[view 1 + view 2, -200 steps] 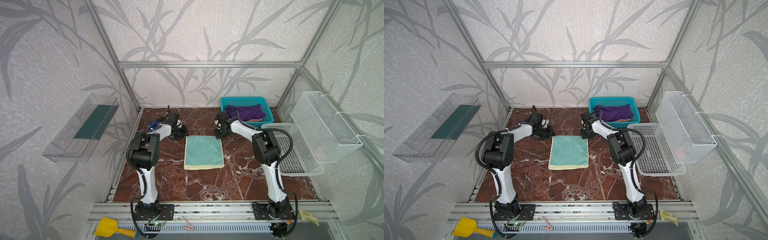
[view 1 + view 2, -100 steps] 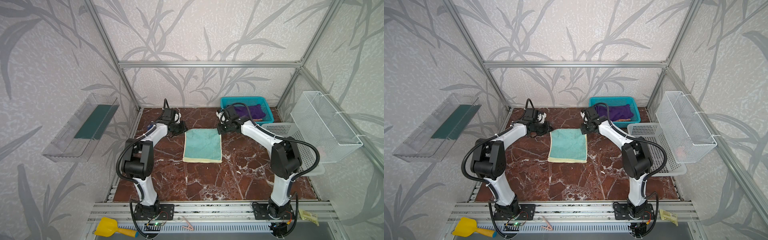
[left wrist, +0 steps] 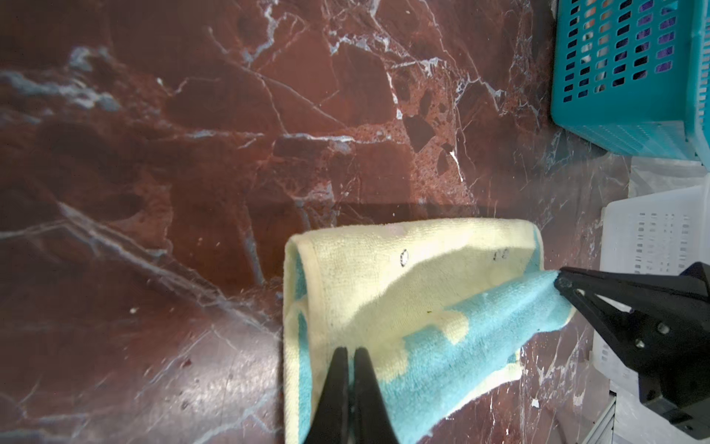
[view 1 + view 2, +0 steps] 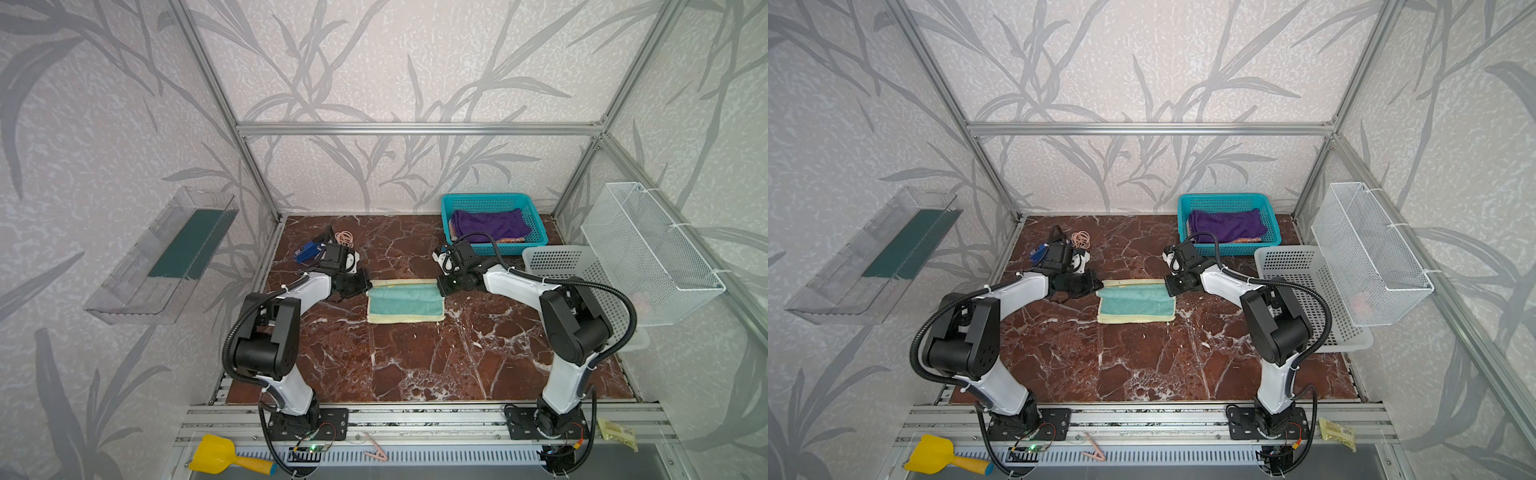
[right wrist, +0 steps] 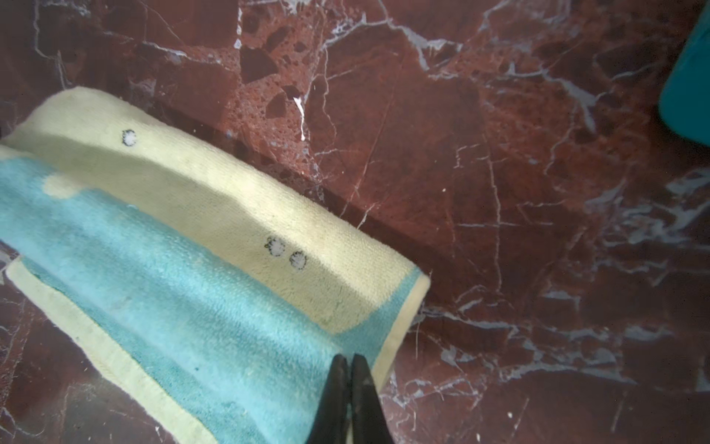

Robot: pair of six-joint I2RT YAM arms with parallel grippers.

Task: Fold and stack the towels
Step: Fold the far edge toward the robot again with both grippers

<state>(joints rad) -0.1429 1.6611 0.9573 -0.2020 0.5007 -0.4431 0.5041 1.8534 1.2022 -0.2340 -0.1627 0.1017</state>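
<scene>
towel [image 4: 403, 306] far edge carried nearward since a second ago, half folded. left gripper [image 3: 347, 350] and right gripper [image 5: 349, 357] each pinch a corner; long axis runs between them, free hem lies nearward.

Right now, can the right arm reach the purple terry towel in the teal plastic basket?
Probably not yet: the right gripper is shut on the pale yellow-and-teal towel. The basket with the purple towel stands close behind it, uncovered; after release, likely yes.
</scene>
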